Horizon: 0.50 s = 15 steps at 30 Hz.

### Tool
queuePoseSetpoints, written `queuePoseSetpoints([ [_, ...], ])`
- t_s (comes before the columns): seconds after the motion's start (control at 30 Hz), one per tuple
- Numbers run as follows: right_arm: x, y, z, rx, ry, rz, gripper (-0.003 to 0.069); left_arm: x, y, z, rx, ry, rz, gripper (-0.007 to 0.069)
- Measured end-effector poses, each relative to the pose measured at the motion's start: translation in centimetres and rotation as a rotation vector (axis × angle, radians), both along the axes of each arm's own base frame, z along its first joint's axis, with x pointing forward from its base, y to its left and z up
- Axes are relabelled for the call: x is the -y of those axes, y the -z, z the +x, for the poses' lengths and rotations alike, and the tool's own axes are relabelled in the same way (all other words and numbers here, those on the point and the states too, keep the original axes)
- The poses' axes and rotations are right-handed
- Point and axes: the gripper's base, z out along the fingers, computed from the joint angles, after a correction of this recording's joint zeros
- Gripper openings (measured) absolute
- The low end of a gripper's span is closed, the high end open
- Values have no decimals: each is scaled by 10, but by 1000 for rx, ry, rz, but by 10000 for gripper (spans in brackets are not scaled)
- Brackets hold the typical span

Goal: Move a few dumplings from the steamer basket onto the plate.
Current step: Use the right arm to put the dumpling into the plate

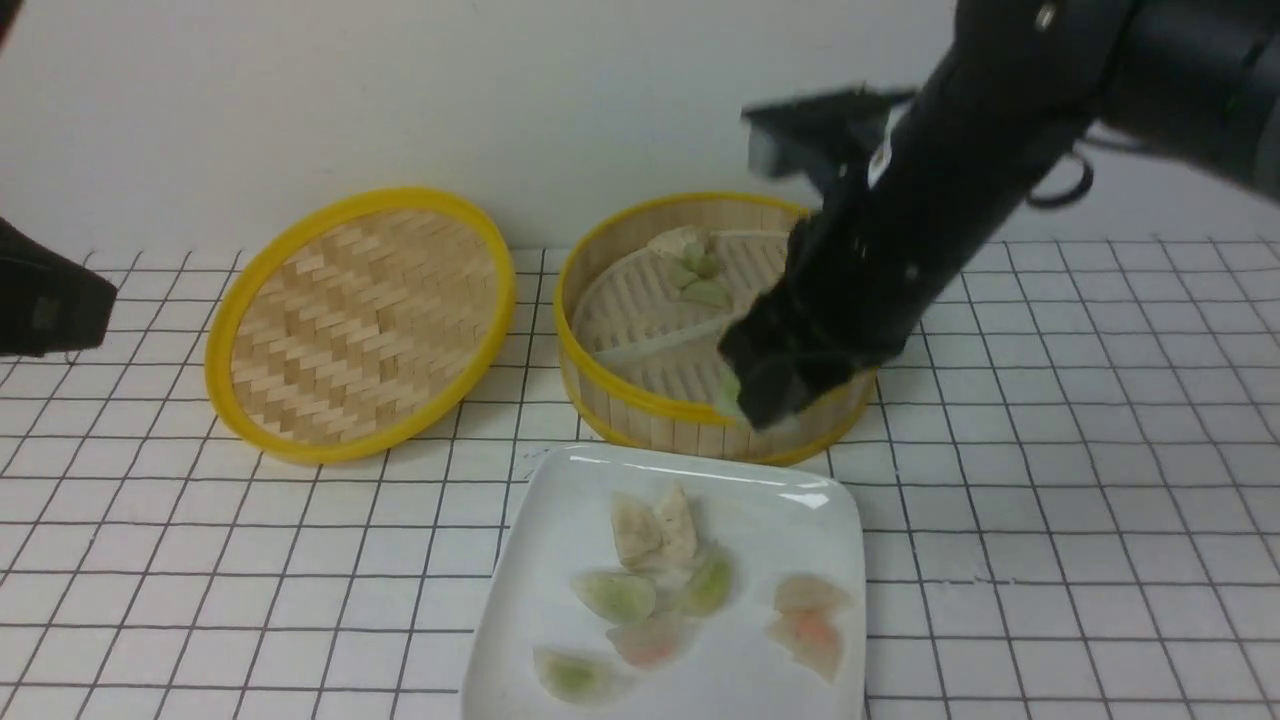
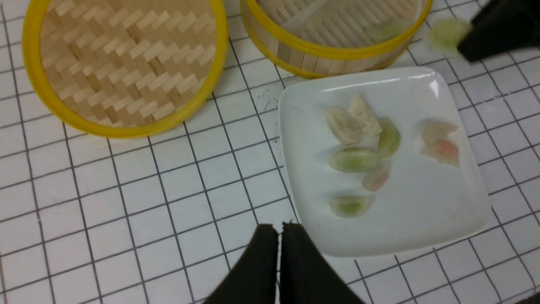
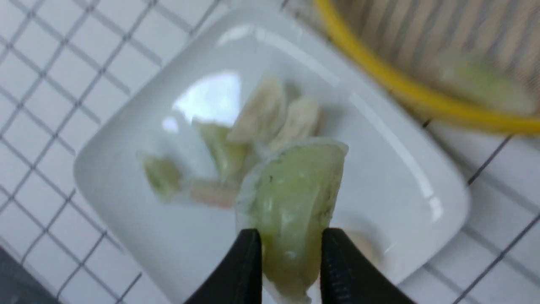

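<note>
Right wrist view: right hand [image 3: 291, 245] gripped a green dumpling [image 3: 295, 185] by one end. Best lowered close over bare plate [image 3: 400, 181] before release. Left hand [image 2: 279, 236] was closed.

Dumplings [image 1: 640, 530] crowd the plate [image 1: 800, 510]; its far edge lies bare.

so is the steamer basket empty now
Not empty: the steamer basket holds a few dumplings by its far wall; the right end effector grips a green dumpling.
</note>
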Motion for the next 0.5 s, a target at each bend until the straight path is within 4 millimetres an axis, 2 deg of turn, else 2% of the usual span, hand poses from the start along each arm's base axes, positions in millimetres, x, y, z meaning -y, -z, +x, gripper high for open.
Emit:
queuePoseSetpoints([
  [0.13, -8, 36, -5, -43, 17, -16, 169, 2, 15, 9, -61, 5, 16, -6],
  [0.2, -10, 47, -3, -67, 33, -18, 202, 2, 19, 12, -74, 11, 24, -6],
  [0.37, -13, 60, 2, -79, 46, -26, 387, 3, 21, 15, -82, 18, 31, -6],
  [0.4, -13, 61, 3, -76, 48, -24, 435, 3, 21, 15, -81, 18, 31, -6],
  [0.5, -14, 56, 8, -25, 46, -26, 514, 3, 21, 15, -80, 21, 33, -6],
])
